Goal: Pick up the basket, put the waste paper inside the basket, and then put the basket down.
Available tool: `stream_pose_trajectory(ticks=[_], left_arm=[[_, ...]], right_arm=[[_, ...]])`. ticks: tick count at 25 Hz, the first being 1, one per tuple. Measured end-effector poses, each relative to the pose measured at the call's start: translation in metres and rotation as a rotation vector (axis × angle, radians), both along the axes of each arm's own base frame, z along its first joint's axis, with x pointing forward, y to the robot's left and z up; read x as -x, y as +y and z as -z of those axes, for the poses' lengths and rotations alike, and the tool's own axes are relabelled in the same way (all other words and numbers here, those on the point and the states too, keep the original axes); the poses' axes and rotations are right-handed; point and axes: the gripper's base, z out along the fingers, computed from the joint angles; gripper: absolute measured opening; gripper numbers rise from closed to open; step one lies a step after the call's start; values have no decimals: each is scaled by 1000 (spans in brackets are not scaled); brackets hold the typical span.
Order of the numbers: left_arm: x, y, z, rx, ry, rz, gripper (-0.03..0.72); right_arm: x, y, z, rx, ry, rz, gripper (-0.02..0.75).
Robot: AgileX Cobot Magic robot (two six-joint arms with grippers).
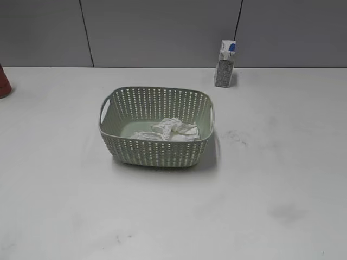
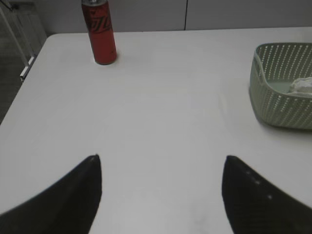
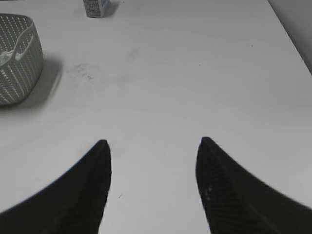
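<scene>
1. Sitting on the table [image 1: 282,179], the basket [image 1: 157,127] already holds the waste paper [image 1: 172,130].
2. Left gripper [image 2: 161,168] — jaws spread wide, empty — has the basket ahead to its right.
3. Right gripper [image 3: 153,148], less widely open but also empty, has it ahead-left; neither looks clearly nearer.
</scene>
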Motion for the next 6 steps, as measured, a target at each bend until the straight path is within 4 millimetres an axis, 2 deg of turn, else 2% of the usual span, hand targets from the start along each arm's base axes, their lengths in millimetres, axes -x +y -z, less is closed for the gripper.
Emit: stream_pose_trajectory(ticks=[6], left_arm=[[5,0,1,1,-33,0,577]], right_arm=[[0,0,1,0,2,0,451]])
